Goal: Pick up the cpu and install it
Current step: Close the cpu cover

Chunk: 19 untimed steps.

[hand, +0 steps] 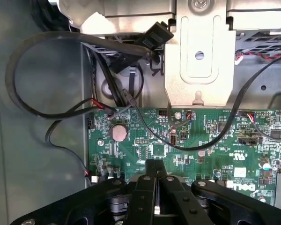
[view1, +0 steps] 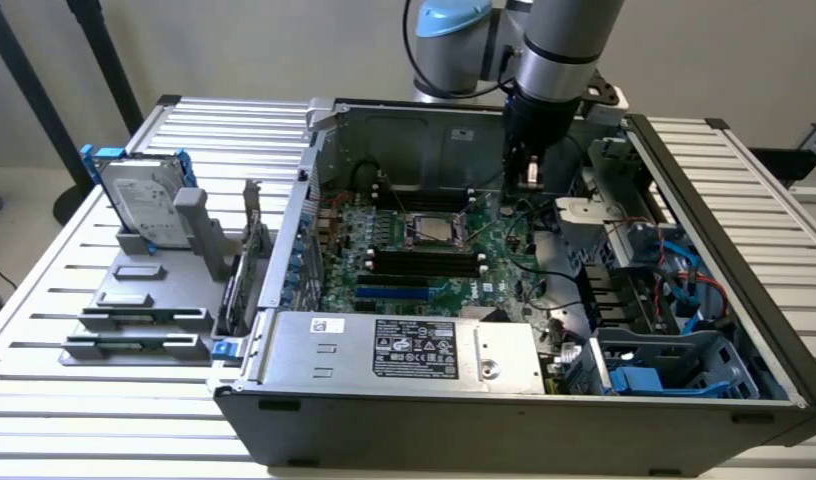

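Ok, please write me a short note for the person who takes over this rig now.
Pincer: shut, nothing seen in it, hanging over the green board inside the open case.
Chip: seems to lie in the board's socket, at the exterior view's left of the pincer; not certain.
Done: perhaps the placing.
Left: confirming that the chip is seated.

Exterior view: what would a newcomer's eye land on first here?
The open computer case lying on the slatted table, its green motherboard exposed, stands out first. The robot arm reaches down into the case's far end, its tool low over the board. On the exterior view's left, a silver hard drive with blue brackets stands upright in a grey holder.
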Motion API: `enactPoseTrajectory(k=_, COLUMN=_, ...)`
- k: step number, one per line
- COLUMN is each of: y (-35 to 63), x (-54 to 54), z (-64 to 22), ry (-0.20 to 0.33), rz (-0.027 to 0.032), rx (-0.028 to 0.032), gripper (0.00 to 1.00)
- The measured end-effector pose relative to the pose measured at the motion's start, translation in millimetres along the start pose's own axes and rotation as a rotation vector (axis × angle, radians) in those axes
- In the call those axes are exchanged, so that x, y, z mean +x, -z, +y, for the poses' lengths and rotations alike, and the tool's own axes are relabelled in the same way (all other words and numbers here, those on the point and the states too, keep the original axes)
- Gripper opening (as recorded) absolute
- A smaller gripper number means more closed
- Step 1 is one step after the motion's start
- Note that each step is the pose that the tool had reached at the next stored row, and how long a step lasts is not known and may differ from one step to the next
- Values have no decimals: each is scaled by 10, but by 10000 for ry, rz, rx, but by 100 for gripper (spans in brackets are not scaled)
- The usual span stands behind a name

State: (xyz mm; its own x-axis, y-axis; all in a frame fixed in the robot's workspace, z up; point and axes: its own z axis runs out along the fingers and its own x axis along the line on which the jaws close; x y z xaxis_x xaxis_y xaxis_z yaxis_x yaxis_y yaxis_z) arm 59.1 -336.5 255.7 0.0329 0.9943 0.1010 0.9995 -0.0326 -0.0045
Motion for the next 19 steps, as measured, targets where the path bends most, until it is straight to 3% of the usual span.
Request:
enactPoseTrajectory(k=4, y=-68, x=-7, z=-6, ry=-1, rz=1, rx=7, gripper=11)
enactPoseTrajectory(k=5, y=-72, x=-8, z=-7, ry=-3, rz=-1, rx=49, gripper=11)
enactPoseTrajectory(k=6, y=-72, x=-8, z=-9, ry=-16, rz=-4, rx=163, gripper=11)
enactPoseTrajectory(k=8, y=-72, x=-8, z=-9, ry=-47, rz=10, rx=470, gripper=11)
enactPoseTrajectory(k=10, y=-73, x=-8, z=-9, ry=-72, rz=19, rx=722, gripper=11)
enactPoseTrajectory(k=13, y=-72, x=-10, z=-28, ry=-105, rz=8, rx=1019, gripper=11)
enactPoseTrajectory(k=19, y=-72, x=-14, z=-134, ry=-158, rz=-7, rx=1539, gripper=11)
